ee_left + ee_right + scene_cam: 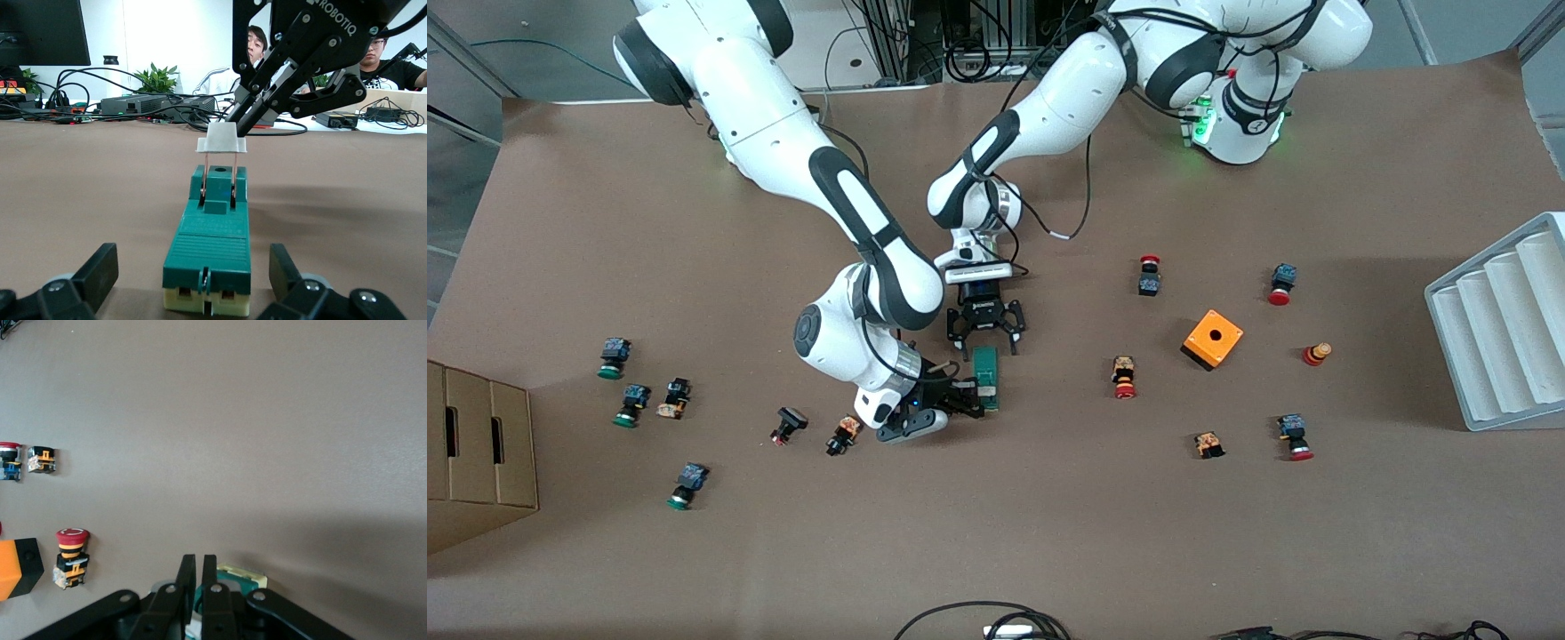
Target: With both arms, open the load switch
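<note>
The load switch [985, 377], a narrow dark-green block on a cream base [210, 240], lies on the brown table between the two grippers. Its white lever [221, 139] stands raised on two thin copper legs at the end nearer the front camera. My right gripper [972, 396] [233, 127] is shut on that lever, with its fingers [189, 577] almost touching and the switch [248, 576] just under them. My left gripper [987, 345] [192, 267] is open at the switch's farther end, one finger [100, 263] on each side and neither touching it.
An orange box with a hole [1213, 339] and several red push buttons [1124, 377] lie toward the left arm's end. Green-capped buttons [631, 404] and a cardboard box [471, 444] are toward the right arm's end. A grey ribbed rack [1503, 329] stands at the table edge.
</note>
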